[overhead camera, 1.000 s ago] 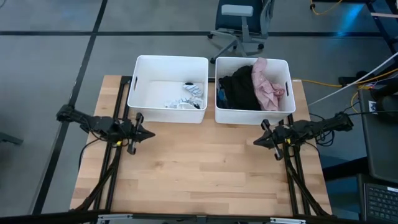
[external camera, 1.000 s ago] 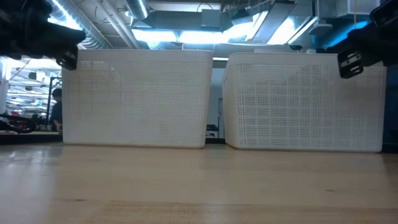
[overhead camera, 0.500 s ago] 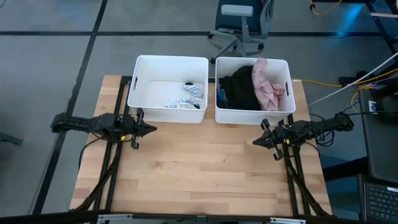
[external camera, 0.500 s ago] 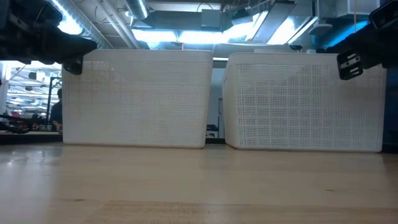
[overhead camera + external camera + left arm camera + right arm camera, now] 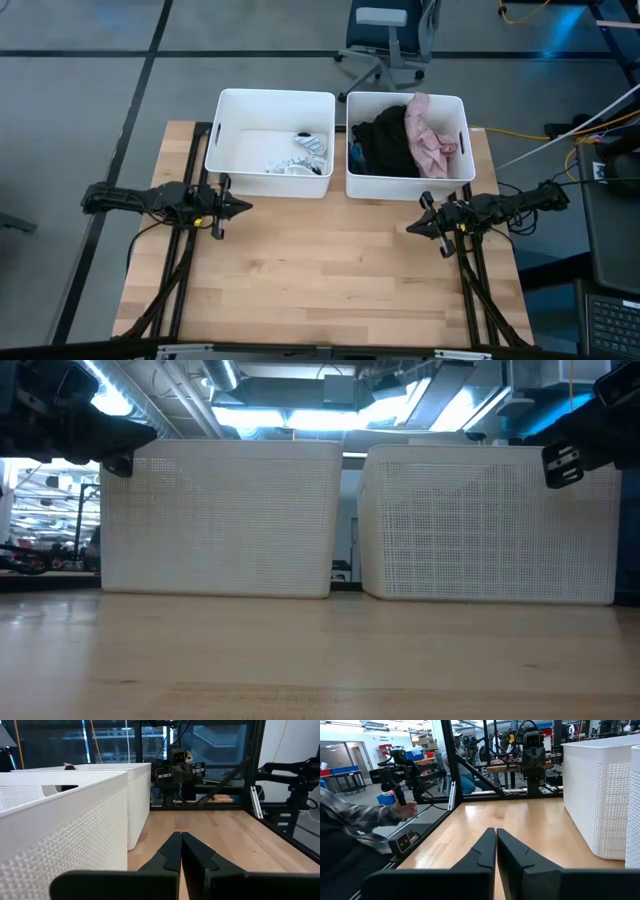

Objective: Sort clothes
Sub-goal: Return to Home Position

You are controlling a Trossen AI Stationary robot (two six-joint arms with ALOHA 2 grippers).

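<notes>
Sorting looks done: a black garment (image 5: 383, 142) and pink cloth (image 5: 428, 135) fill the right bin (image 5: 468, 145), and a striped cloth (image 5: 308, 149) lies in the left bin (image 5: 212, 150). The left hand (image 5: 243, 208) and right hand (image 5: 411, 228) hover closed and empty over the bare surface (image 5: 320, 265).

Wooden table (image 5: 320, 270), two white tubs (image 5: 268, 186)

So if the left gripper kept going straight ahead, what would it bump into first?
Likely the right gripper, facing it across the table. The left gripper points past the white tubs, not into them.
</notes>
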